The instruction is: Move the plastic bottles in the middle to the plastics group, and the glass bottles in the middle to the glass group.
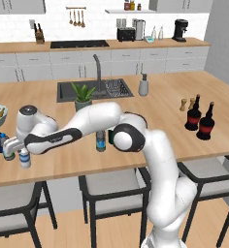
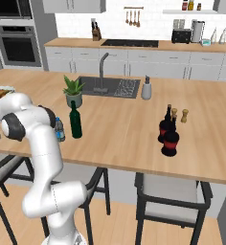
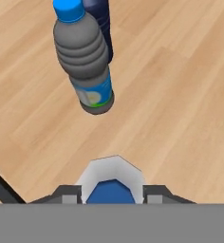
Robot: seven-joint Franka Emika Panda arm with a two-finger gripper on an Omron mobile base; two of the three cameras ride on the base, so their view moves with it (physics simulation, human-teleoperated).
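My gripper (image 3: 111,192) is out at the far left end of the counter (image 1: 160,104). In the hand view its two tips (image 3: 69,192) sit close on each side of the top of a water bottle (image 3: 111,172). The gap is narrow and the tips touch the bottle, so I take it that the hand is holding it. I look straight down on that bottle: a white top with blue in the middle. I cannot tell if it stands on the wood or hangs just above it.

Just past it stands a clear bottle (image 3: 85,61) with a blue cap and a bluish label. A dark blue bottle (image 3: 99,19) stands right behind that one, very near it or touching. These two are the plastics, and my bottle is near them.

In the left base view the arm (image 1: 92,121) reaches far to the left, low over the counter.

In the middle of the counter stands the middle water bottle (image 1: 101,141). The tall green wine bottle (image 2: 75,120) is just beside it, upright, in front of a small plant (image 2: 73,91).

Far to the right stand two dark bottles with red labels (image 1: 193,118) (image 1: 205,127), close together. Two small wooden shakers (image 1: 183,104) are just behind them.
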